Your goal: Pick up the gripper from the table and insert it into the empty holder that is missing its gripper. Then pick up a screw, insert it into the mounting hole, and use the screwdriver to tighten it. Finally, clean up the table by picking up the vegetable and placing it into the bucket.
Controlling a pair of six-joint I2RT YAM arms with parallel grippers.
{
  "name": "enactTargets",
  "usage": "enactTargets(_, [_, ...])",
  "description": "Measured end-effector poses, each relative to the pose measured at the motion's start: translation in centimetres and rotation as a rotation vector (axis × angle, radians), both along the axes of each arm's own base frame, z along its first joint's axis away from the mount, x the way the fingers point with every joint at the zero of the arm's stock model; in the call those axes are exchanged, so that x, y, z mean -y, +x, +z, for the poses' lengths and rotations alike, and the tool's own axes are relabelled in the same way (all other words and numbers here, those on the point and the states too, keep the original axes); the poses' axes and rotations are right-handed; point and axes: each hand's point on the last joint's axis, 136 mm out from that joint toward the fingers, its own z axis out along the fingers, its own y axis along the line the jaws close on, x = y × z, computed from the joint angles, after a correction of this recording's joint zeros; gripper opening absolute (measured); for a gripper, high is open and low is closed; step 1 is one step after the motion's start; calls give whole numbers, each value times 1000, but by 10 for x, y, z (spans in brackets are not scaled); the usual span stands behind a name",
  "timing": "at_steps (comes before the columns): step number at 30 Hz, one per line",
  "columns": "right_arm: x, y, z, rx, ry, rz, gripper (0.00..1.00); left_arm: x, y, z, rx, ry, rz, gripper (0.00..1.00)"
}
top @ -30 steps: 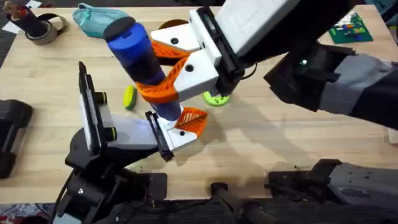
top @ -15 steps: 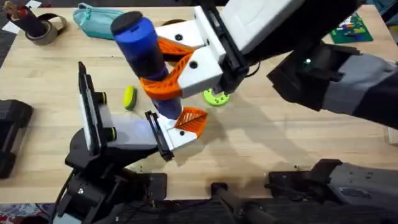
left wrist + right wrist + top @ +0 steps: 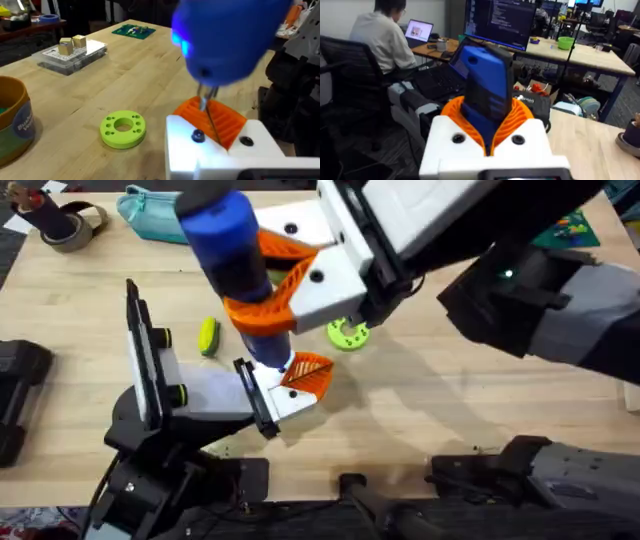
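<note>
Lifting the screwdriver away is the step in hand, I judge: my right claw (image 3: 262, 308) is clamped on the thick blue cylindrical screwdriver (image 3: 232, 262), its tip over the white blocky holder (image 3: 215, 155) near the worktop's near edge. Left claw's state: shut. Next I'd put the screwdriver down.

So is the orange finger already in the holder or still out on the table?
In. The orange finger sits seated in the white holder, with the screwdriver tip over it.

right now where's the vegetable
In the overhead view the vegetable lies on the table left of centre, between the left arm's black plate and the screwdriver.
</note>
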Motion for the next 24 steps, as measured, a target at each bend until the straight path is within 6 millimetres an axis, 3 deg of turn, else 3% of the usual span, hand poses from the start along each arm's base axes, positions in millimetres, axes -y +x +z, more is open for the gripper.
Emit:
enactTargets(12, [16, 27, 70, -23, 41, -66, 32, 0, 0, 0, 0, 0, 0, 13])
enactTargets(20, [19, 23, 98, -41, 50, -37, 32, 0, 0, 0, 0, 0, 0, 13])
enactTargets(24, [18, 18, 102, -33, 44, -7, 31, 0, 0, 0, 0, 0, 0, 13])
